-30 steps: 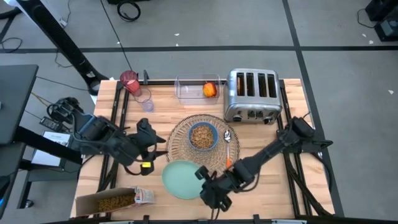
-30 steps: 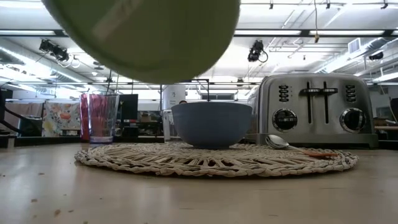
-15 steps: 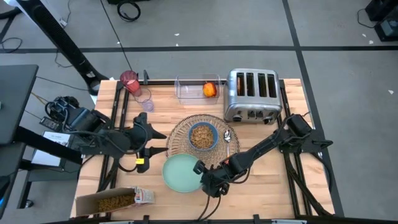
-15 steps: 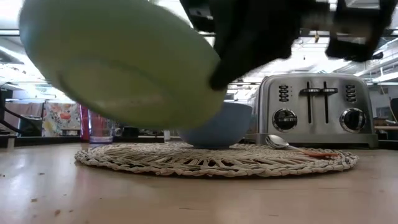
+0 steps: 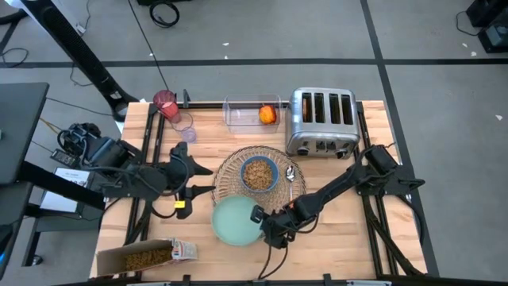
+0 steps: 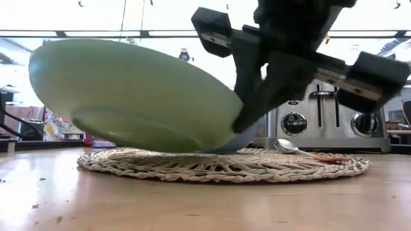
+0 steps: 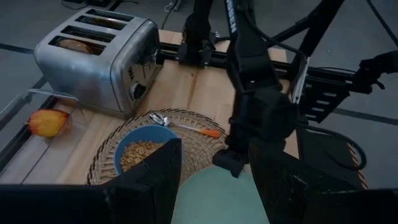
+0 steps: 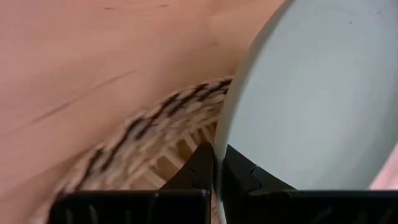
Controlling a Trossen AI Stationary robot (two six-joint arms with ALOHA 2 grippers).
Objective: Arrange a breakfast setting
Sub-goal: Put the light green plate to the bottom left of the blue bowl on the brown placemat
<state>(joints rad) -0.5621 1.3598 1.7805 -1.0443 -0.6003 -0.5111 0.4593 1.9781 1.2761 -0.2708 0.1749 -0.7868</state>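
The pale green plate [image 5: 234, 222] hangs tilted just off the near edge of the round woven placemat [image 5: 230, 171], with my right gripper [image 5: 261, 225] shut on its rim. On the mat stand the blue bowl [image 5: 259, 173], which holds cereal, and the orange-handled spoon [image 5: 291, 181]. The dark red cup [image 5: 164, 101] and the orange-red fruit [image 5: 268, 114] are at the far edge. My left gripper [image 5: 205, 179] waits open, left of the mat and above the table. My right gripper pinches the plate's rim [image 8: 219, 140] on its right side, one finger on the plate's inner face and one beneath. The fingers [image 6: 247, 102] slant down from the table's right. The plate [image 6: 128, 96] tilts, held rim lowest, low over the table; whether it touches, I cannot tell.
A silver toaster [image 5: 321, 121] stands at the far right behind the mat. The fruit lies in a clear box [image 5: 252, 113], and a clear glass [image 5: 185, 127] stands near the cup. A cereal box [image 5: 147, 256] lies at the near left corner.
My right gripper has come down and rolled, carrying the plate from high above the table to just over it, a little toward the placemat. The plate tilts more steeply now. My left gripper has drawn back and up a little, still open.
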